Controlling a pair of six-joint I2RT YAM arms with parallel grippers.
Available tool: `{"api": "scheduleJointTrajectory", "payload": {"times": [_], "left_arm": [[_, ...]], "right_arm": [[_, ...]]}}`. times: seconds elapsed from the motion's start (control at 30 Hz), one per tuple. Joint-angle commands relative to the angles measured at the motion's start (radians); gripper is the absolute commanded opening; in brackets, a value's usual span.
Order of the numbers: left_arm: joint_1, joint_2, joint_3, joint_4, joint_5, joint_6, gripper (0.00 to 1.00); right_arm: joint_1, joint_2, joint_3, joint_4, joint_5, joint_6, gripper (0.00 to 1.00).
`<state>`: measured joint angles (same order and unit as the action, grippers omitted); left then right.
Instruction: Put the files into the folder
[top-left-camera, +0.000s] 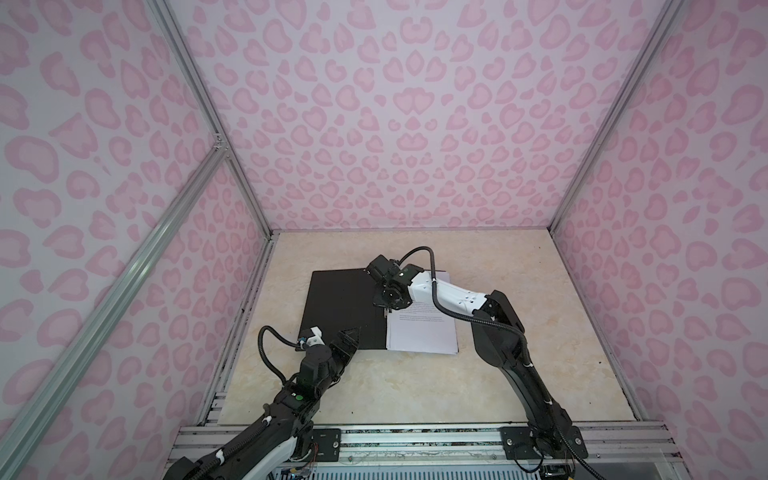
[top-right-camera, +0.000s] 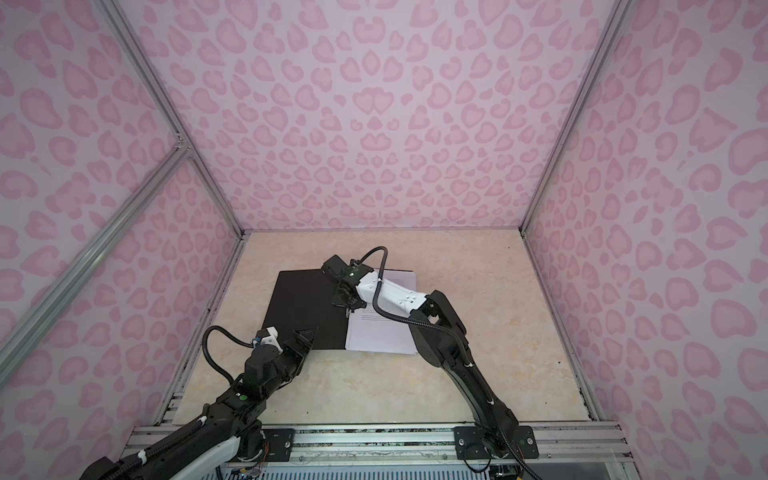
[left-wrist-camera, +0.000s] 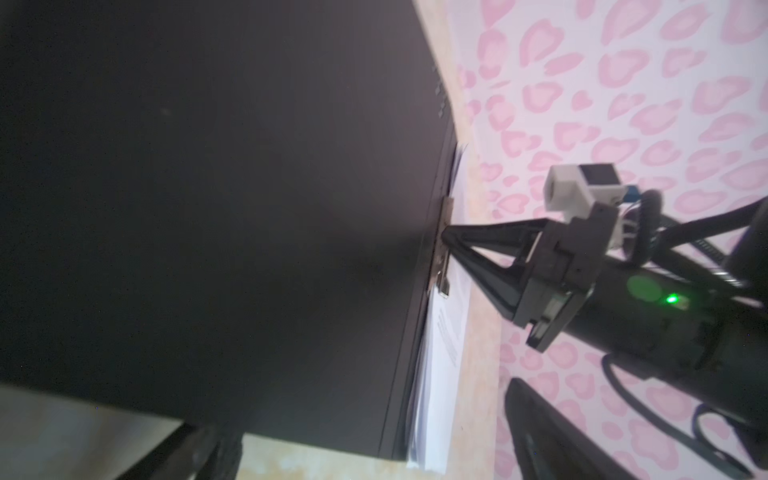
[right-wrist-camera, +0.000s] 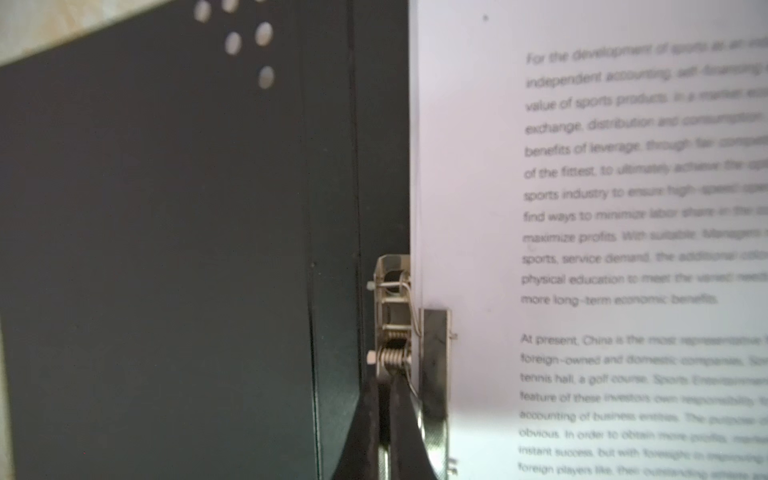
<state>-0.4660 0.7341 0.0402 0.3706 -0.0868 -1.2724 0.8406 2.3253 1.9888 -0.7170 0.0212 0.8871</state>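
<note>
- Enclosure: three walls (top-left-camera: 415, 124) papered in a pink blotch print on pale ground, joined by aluminium struts (top-left-camera: 208, 104). One diagonal strut crosses the left wall.
- Table (top-left-camera: 395, 386) (top-right-camera: 374, 382): beige marbled slab filling the floor of the enclosure. A few dark specks are scattered on it. A metal rail (top-left-camera: 415, 436) runs along its near edge and carries both arm bases.
- Folder (top-left-camera: 340, 303) (top-right-camera: 307, 303): lying open and flat, left of centre toward the far side, black inside facing up. The left cover is bare. A cluster of small punched holes (right-wrist-camera: 249, 41) sits beside the spine.
- Files (top-left-camera: 419, 336) (top-right-camera: 378, 336): a white stack on the right half of the folder, left edge along the spine. The top sheet shows printed paragraphs (right-wrist-camera: 623, 249). The sheets are slightly fanned at the near-right corner.
- Left hand (top-left-camera: 349, 338) (top-right-camera: 305, 338): fingers spread wide, holding nothing, over the near edge of the left cover. I cannot tell whether it touches the cover.
- Right hand (top-left-camera: 387, 311) (right-wrist-camera: 384, 382): fingers pressed together, tips down at the spine and touching the clip. I cannot tell whether any part of the clip is caught between them.
- Metal clip (right-wrist-camera: 395, 332) (left-wrist-camera: 444, 249): sprung, fixed midway along the spine. Its flat plate lies over the left margin of the top sheet.
</note>
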Motion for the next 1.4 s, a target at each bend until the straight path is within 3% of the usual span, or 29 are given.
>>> {"api": "scheduleJointTrajectory", "payload": {"times": [0.0, 0.13, 0.3, 0.43, 0.67, 0.7, 0.83, 0.9, 1.1, 1.37], "left_arm": [[0.027, -0.053, 0.012, 0.064, -0.114, 0.116, 0.97], [0.063, -0.174, 0.007, 0.059, -0.114, 0.174, 0.97], [0.069, -0.285, 0.074, -0.007, -0.028, 0.273, 0.97], [0.064, -0.259, 0.121, -0.018, 0.084, 0.292, 0.97], [-0.008, -0.237, 0.196, -0.022, 0.144, 0.326, 0.97], [-0.013, -0.228, 0.212, -0.02, 0.161, 0.332, 0.97], [-0.047, -0.169, 0.278, -0.023, 0.226, 0.359, 0.97], [-0.061, -0.133, 0.304, -0.018, 0.237, 0.369, 0.97], [-0.105, -0.003, 0.375, 0.013, 0.249, 0.404, 0.97], [-0.234, 0.266, 0.535, 0.037, 0.217, 0.487, 0.97]], "right_arm": [[0.001, -0.025, -0.046, 0.076, -0.029, -0.037, 0.03], [-0.004, -0.061, -0.108, 0.111, -0.05, -0.076, 0.03], [-0.004, -0.072, -0.156, 0.141, -0.048, -0.095, 0.03], [-0.004, -0.073, -0.198, 0.209, -0.082, -0.057, 0.06], [-0.002, -0.091, -0.285, 0.354, -0.116, 0.019, 0.15], [-0.003, -0.09, -0.282, 0.356, -0.124, 0.019, 0.19], [-0.013, -0.122, -0.311, 0.399, -0.144, 0.015, 0.5], [-0.027, -0.147, -0.322, 0.405, -0.157, 0.014, 0.95], [-0.084, -0.302, -0.42, 0.446, -0.173, 0.015, 0.96], [-0.24, -0.633, -0.699, 0.527, -0.19, -0.061, 0.97]]}}
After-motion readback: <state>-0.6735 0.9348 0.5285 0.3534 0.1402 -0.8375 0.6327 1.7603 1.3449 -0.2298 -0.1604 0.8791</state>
